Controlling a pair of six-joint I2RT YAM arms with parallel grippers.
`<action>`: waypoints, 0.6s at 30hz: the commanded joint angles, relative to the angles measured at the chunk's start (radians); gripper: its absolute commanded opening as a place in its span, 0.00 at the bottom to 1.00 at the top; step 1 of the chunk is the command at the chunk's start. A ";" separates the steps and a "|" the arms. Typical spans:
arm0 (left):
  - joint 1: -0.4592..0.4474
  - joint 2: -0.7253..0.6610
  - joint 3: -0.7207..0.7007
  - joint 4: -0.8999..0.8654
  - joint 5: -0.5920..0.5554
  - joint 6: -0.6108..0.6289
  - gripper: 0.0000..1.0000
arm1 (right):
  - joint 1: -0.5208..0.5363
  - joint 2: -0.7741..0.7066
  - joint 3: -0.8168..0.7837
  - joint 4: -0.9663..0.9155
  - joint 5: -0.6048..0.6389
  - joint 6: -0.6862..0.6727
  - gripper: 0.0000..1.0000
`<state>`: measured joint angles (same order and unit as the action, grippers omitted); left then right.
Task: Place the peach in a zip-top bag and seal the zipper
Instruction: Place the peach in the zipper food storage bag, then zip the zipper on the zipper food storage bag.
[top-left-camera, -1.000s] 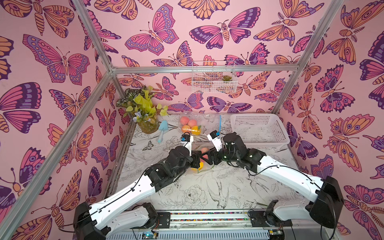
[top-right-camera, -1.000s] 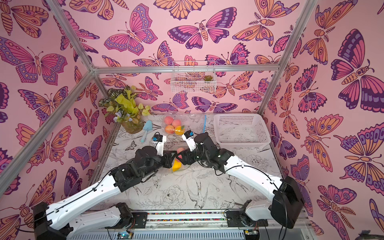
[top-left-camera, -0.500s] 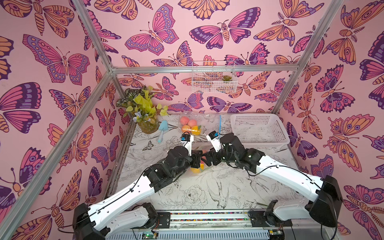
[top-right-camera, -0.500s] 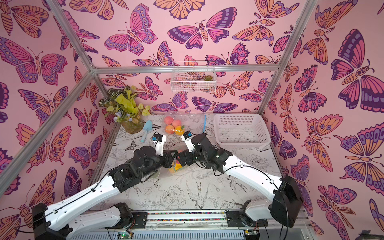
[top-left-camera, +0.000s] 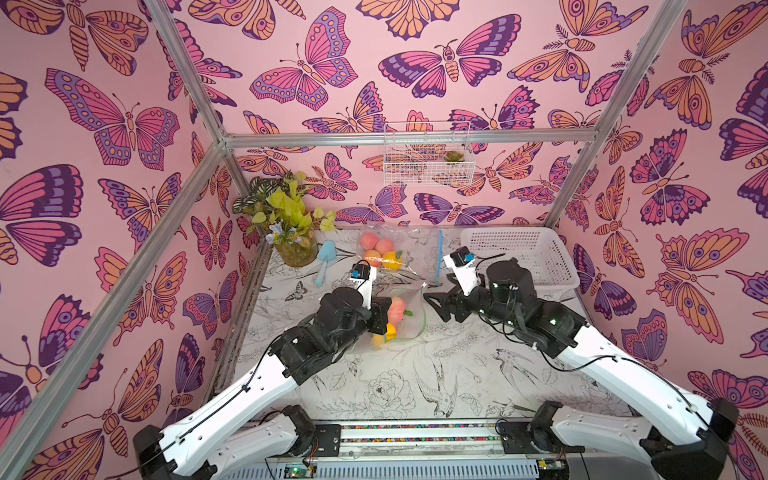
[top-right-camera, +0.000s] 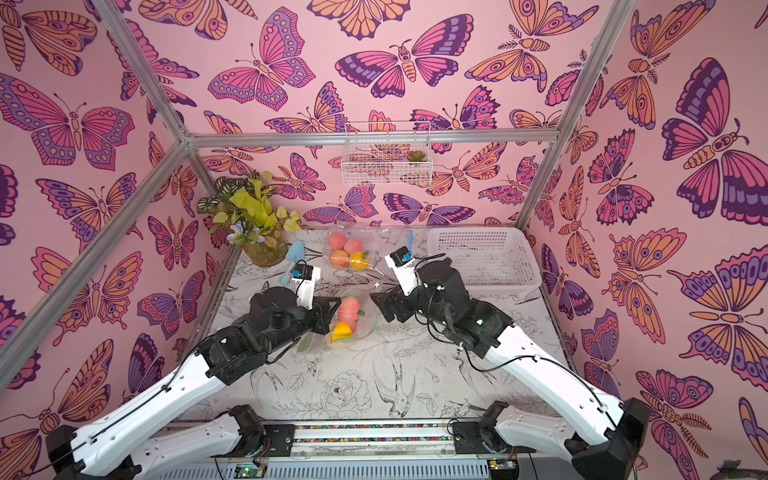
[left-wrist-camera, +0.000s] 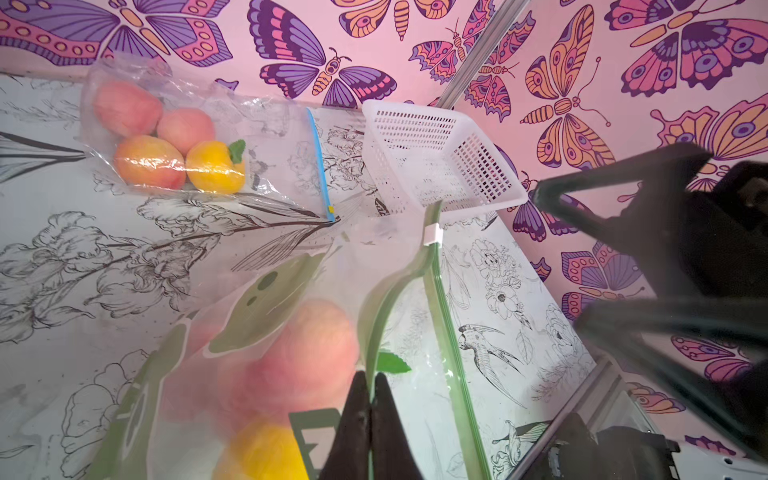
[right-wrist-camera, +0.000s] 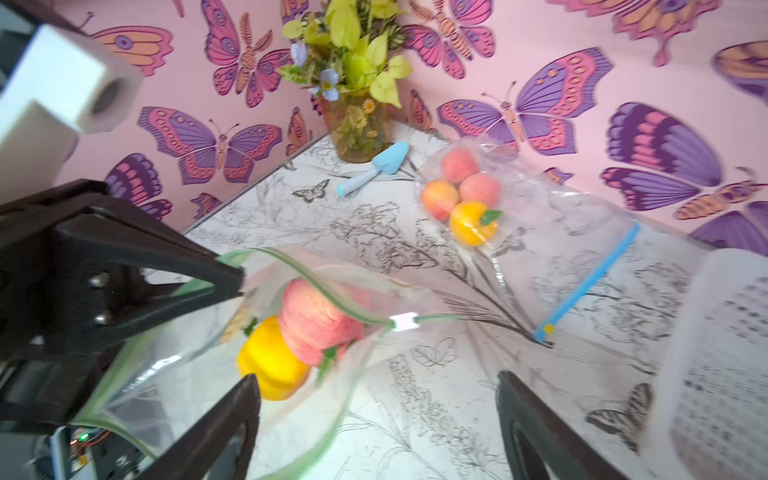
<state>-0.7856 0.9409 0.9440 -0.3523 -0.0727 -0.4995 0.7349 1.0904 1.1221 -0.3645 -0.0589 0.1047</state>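
Our right gripper (top-left-camera: 434, 308), jaws now spread and empty, has just backed off, leaving the round pink peach (right-wrist-camera: 316, 324) inside the clear green-zippered plastic bag (top-left-camera: 411, 311), whose rim our left gripper (left-wrist-camera: 370, 376) pinches between pressed-together jaws, so only sealing remains.

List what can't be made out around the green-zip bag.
- Green-zip bag: its bottom, left wrist view, cut off by the lower edge.
- Yellow fruit: blurred in the left wrist view, partly behind the peach in the right wrist view; kind unclear.
- White basket: right wrist view, blurred and cut by the edge.
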 joint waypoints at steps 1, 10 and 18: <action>0.027 -0.008 0.038 -0.072 0.084 0.093 0.00 | -0.075 -0.030 -0.023 -0.068 -0.019 -0.095 0.87; 0.049 -0.033 0.074 -0.138 0.171 0.186 0.00 | -0.118 -0.153 -0.253 0.050 -0.179 -0.465 0.80; 0.055 -0.055 0.070 -0.140 0.244 0.216 0.00 | -0.122 -0.116 -0.262 0.066 -0.298 -0.532 0.68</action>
<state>-0.7380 0.8978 0.9955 -0.4812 0.1204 -0.3168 0.6216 0.9497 0.8288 -0.3317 -0.2848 -0.3691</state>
